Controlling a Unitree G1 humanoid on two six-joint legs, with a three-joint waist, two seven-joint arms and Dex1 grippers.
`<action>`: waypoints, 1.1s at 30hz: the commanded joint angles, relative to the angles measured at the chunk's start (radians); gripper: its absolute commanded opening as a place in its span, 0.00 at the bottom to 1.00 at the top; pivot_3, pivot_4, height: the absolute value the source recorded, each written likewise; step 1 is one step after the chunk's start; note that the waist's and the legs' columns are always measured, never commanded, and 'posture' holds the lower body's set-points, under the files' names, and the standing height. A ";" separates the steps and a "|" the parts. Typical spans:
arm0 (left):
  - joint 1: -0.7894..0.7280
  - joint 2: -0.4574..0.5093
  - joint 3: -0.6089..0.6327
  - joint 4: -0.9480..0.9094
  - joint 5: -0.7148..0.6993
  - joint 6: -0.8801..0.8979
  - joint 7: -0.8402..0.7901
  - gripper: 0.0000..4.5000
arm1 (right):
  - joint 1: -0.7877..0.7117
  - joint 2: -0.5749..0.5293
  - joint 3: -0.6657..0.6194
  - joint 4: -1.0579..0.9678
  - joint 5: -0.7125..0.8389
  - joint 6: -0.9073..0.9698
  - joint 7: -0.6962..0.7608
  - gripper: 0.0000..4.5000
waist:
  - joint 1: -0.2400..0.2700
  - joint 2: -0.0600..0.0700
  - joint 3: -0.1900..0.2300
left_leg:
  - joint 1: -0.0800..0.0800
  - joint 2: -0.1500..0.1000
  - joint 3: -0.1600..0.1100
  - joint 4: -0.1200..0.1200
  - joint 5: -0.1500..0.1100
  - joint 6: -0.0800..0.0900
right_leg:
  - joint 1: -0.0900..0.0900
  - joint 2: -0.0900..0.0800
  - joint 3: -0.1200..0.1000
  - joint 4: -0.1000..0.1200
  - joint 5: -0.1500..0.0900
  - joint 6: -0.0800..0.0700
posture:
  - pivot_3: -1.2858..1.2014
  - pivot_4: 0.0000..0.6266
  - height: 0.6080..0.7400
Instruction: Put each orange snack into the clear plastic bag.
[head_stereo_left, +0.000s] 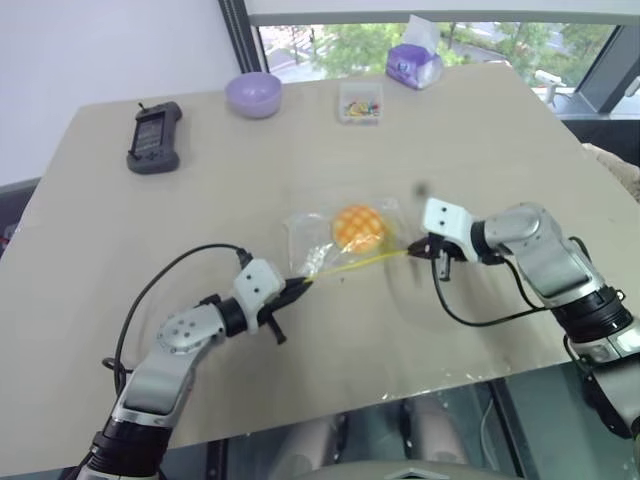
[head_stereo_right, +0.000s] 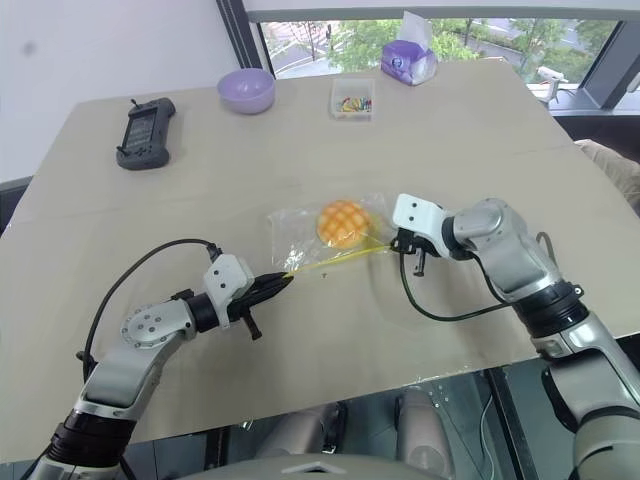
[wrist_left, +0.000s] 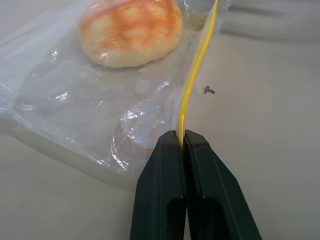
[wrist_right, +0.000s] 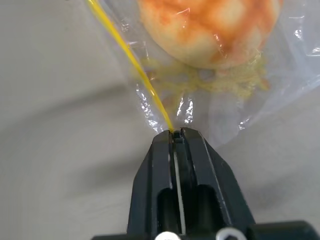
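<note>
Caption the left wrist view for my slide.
Left claw shut on the yellow zip strip of the clear plastic bag holding the orange bun.

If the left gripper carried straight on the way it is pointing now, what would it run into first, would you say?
The left gripper is already shut on the yellow zip strip of the clear plastic bag. Pushing on, it would probably crumple that bag edge first; the orange snack lies further in and off to one side.

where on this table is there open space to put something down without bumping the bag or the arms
Free: the wide strip between the far row, controller, purple bowl, small clear box, tissue pack, and the clear plastic bag; also the table's left side. Crowded: the middle, where both tools, left and right, pinch the bag's yellow strip.
</note>
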 joint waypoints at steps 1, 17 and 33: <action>-0.008 -0.001 0.010 -0.043 0.000 -0.008 0.009 0.00 | -0.018 -0.016 -0.024 -0.046 -0.001 -0.006 0.005 0.01 | 0.000 0.000 0.000 | 0.000 0.000 0.000 0.000 0.000 0.000 | 0.000 0.000 0.000 0.000 0.000 0.000 | 0.52 0.24 0.97; -0.742 -0.095 0.169 0.327 0.138 -0.125 0.425 0.00 | -0.356 0.201 -0.273 0.241 -0.027 -0.368 -0.523 0.01 | -0.006 -0.001 0.000 | -0.005 -0.002 -0.001 0.010 0.000 -0.001 | -0.003 0.000 -0.001 0.006 0.000 0.000 | 0.52 0.24 0.97; -0.236 0.032 0.042 -0.098 -0.056 0.184 0.076 0.00 | -0.012 -0.043 -0.188 -0.139 0.113 -0.101 -0.089 0.01 | -0.045 0.000 0.000 | -0.012 -0.002 -0.003 0.014 0.000 0.000 | -0.011 -0.004 -0.012 0.013 0.000 0.000 | 0.52 0.24 0.97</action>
